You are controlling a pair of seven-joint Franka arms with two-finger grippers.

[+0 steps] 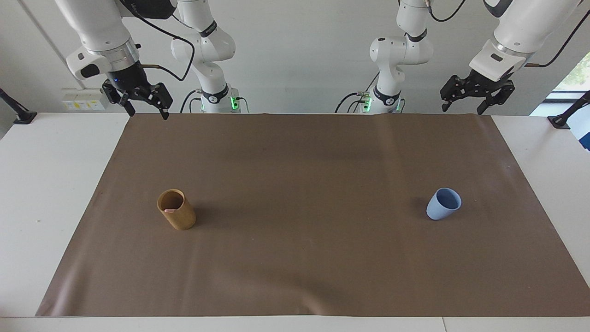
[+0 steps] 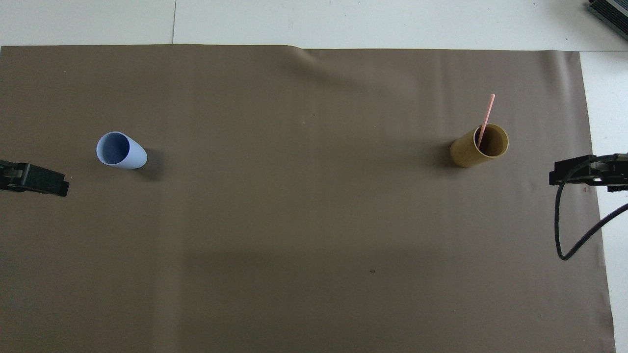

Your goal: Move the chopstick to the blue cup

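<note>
Chopstick (image 2: 486, 115) is looking light, stiff, slippery; it's sticking out above the tan holder (image 2: 480, 146), so pinch there. Both pincers, left (image 1: 462, 109) and right (image 1: 146, 111), are hanging released.

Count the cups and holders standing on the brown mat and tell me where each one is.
2. The blue cup stands toward the left arm's end of the table. The tan holder stands toward the right arm's end, with a pink chopstick standing in it. Nothing seems hidden.
</note>
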